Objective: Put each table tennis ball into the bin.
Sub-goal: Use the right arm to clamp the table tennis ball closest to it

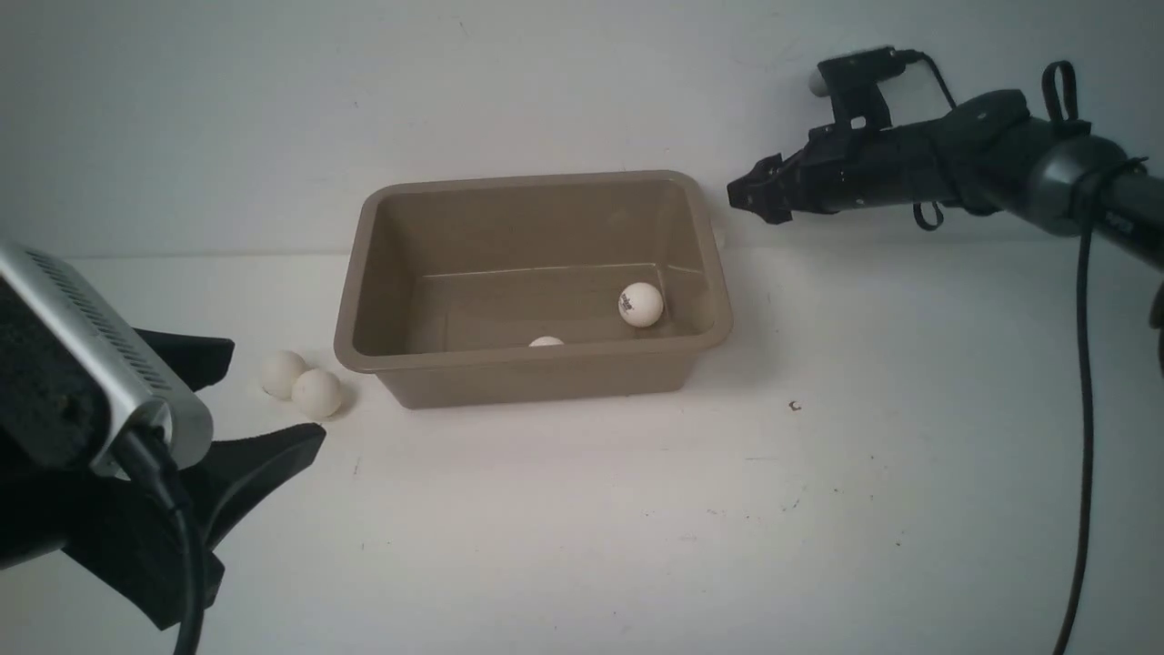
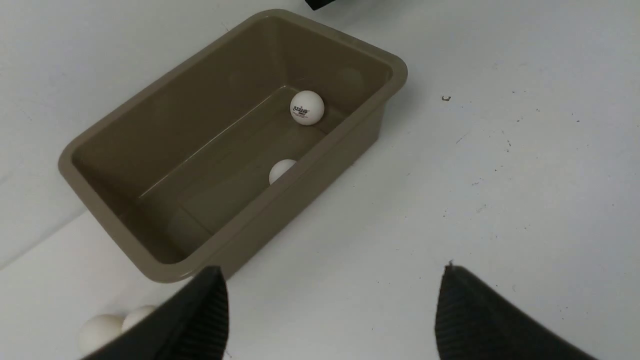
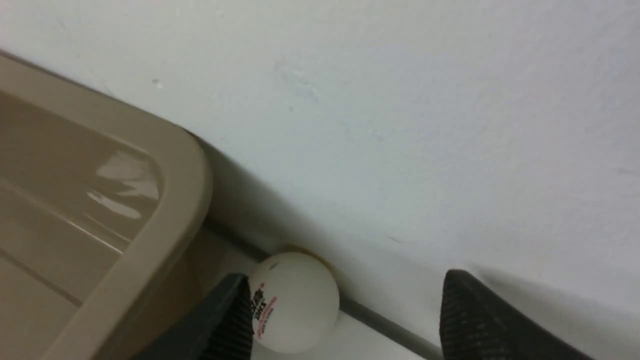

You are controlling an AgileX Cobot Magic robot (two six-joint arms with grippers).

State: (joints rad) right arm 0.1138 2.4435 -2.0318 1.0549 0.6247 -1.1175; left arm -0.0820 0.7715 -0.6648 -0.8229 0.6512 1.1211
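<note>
The taupe bin [image 1: 532, 368] [image 2: 320, 155] [image 3: 165, 210] stands mid-table. Inside lie a logo-printed table tennis ball [image 1: 640, 304] [image 2: 307, 107] and another [image 1: 546, 342] [image 2: 281, 170] half hidden by the near wall. Two balls [image 1: 283, 373] [image 1: 316, 393] rest on the table left of the bin, just beyond my open, empty left gripper [image 1: 277, 391] [image 2: 334, 272]; its left finger partly covers them [image 2: 100, 331]. My right gripper [image 1: 750, 193] [image 3: 346, 276] hovers open by the bin's far right corner. Below it a printed ball [image 3: 295, 302] lies against the wall, close to one finger [image 3: 230, 320].
A white wall [image 1: 582, 91] rises right behind the bin. The white tabletop [image 1: 637, 528] carries small dark specks, one [image 1: 795, 406] to the right of the bin. A black cable [image 1: 1082, 409] hangs from the right arm.
</note>
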